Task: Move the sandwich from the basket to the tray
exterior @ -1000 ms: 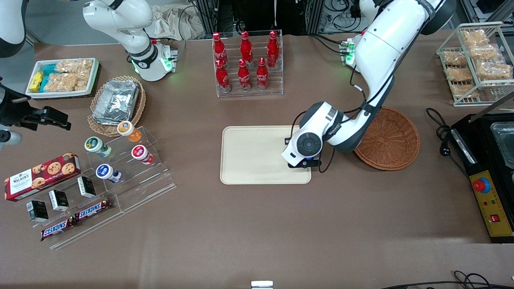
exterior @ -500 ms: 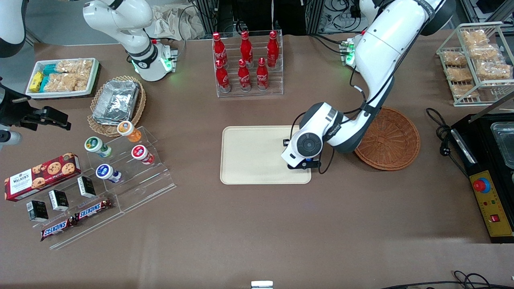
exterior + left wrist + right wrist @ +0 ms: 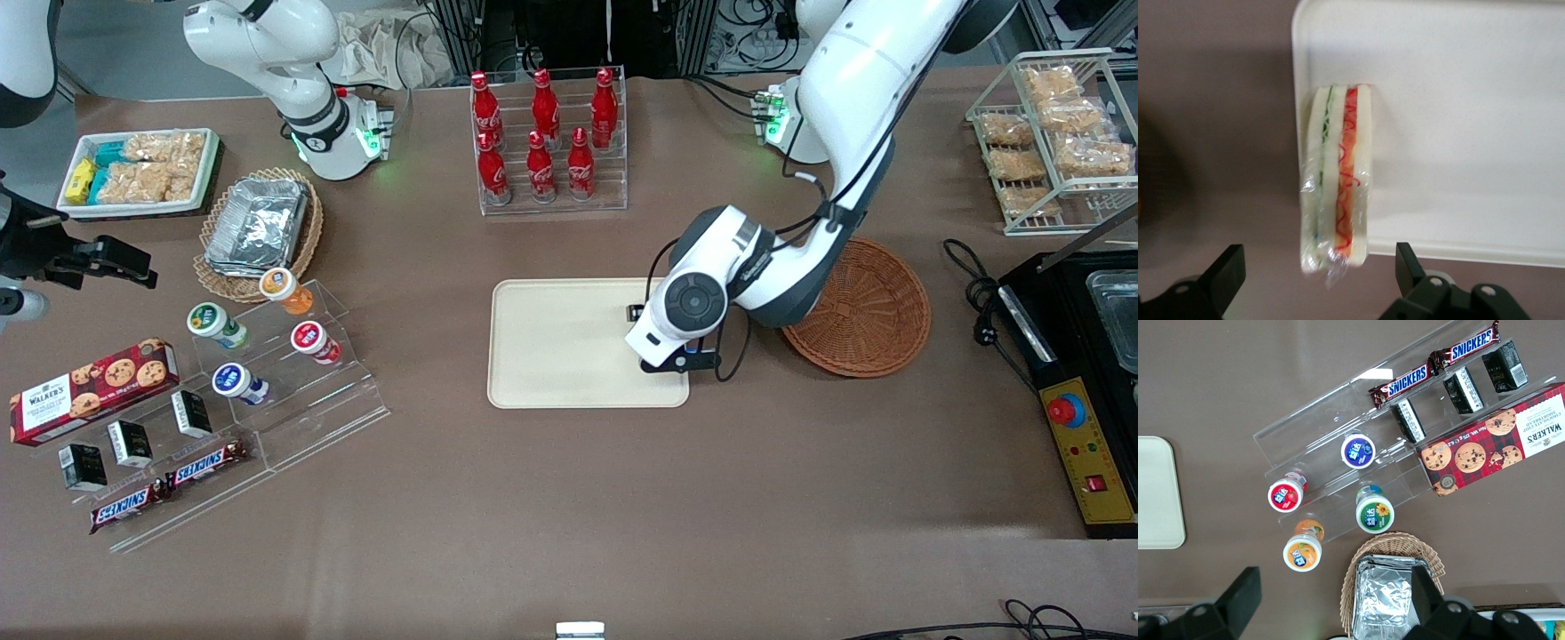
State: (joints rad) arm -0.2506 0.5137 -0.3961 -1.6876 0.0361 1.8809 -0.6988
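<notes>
The sandwich (image 3: 1336, 177), wrapped in clear film with green and red-orange layers showing, lies on the cream tray (image 3: 1458, 133) close to a corner, along one rim. Its nearer end lies close to the adjoining rim. My left gripper (image 3: 1318, 280) hovers above that end, open, and its black fingers (image 3: 1408, 267) stand wide apart without touching the sandwich. In the front view the gripper (image 3: 677, 360) is over the tray (image 3: 560, 347) at its end toward the working arm, and the wrist hides the sandwich. The reddish-brown basket (image 3: 867, 311) sits beside the tray with nothing visible in it.
A rack of red cola bottles (image 3: 547, 142) stands farther from the camera than the tray. An acrylic stand with cups and snacks (image 3: 267, 373) and a foil-filled tan basket (image 3: 258, 227) lie toward the parked arm's end. A black appliance (image 3: 1085, 373) and wire snack rack (image 3: 1058, 133) flank the basket.
The wrist has lifted slightly above the tray. The basket and tray have not moved.
</notes>
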